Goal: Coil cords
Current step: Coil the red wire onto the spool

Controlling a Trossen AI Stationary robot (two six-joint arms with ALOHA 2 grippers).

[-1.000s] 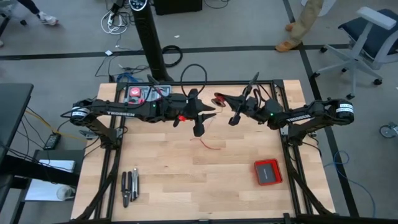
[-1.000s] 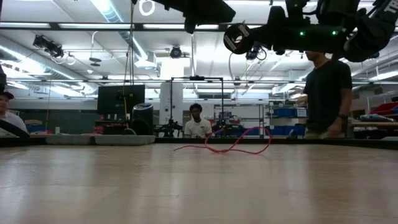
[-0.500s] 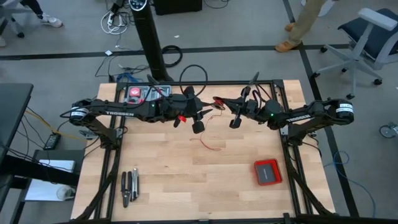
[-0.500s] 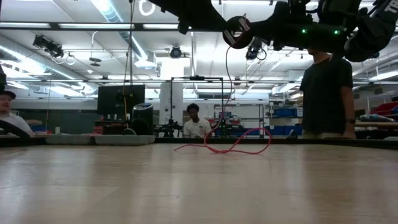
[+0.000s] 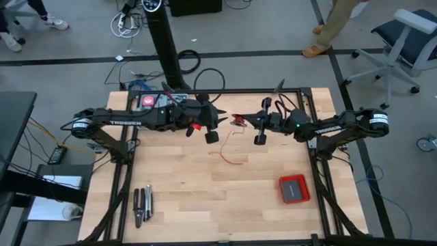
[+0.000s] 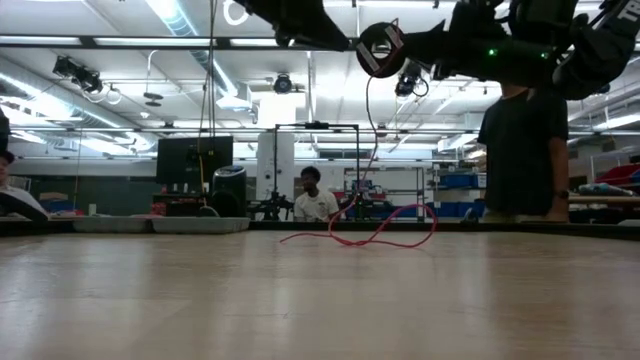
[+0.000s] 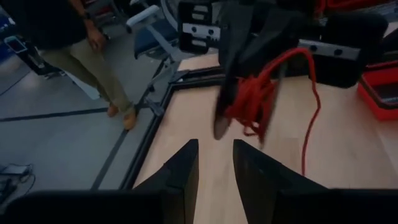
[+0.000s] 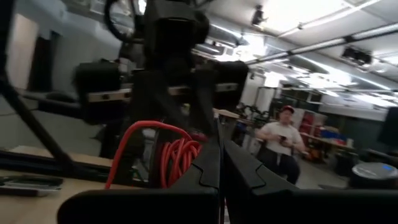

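Mid-table: red wire [image 5: 231, 156] tail runs left-right, coil aloft.

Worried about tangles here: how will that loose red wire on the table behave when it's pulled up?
Probably floppy: the red wire lies in loose, squiggly loops on the table. Likely very light, being so thin; one strand hangs from the right gripper. Its raised arches could snag each other.

Two dark arms with white TROSSEN lettering, green indicator lights, looping black cables.
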